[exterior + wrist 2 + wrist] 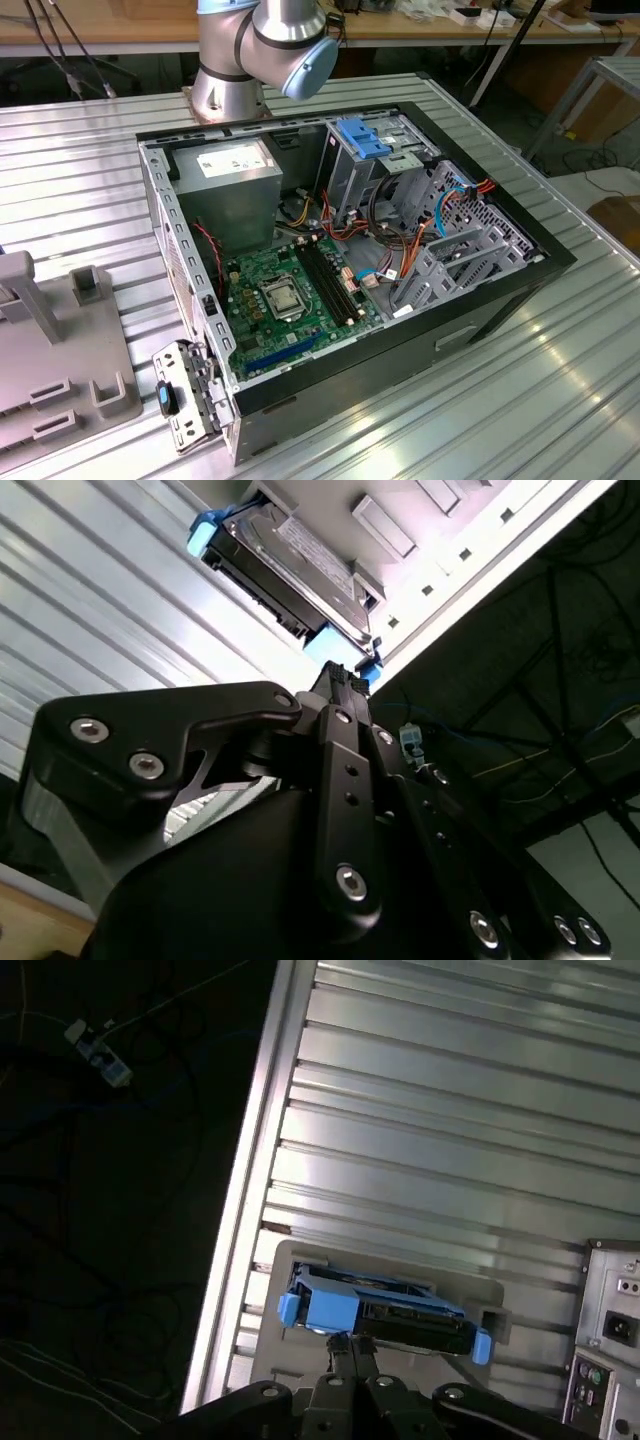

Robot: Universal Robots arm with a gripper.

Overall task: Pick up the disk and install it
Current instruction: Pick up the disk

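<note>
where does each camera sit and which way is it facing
Exterior view: off the arm and above, looking down into the open case on the table; the arm shows behind the case.
Second wrist view: on the arm, looking along the gripper to the disk; the gripper's black body is in the foreground.
First wrist view: on the arm, facing the table past the gripper, with the disk near the table's edge.
Both wrist views share the gripper, disk and table.
</note>
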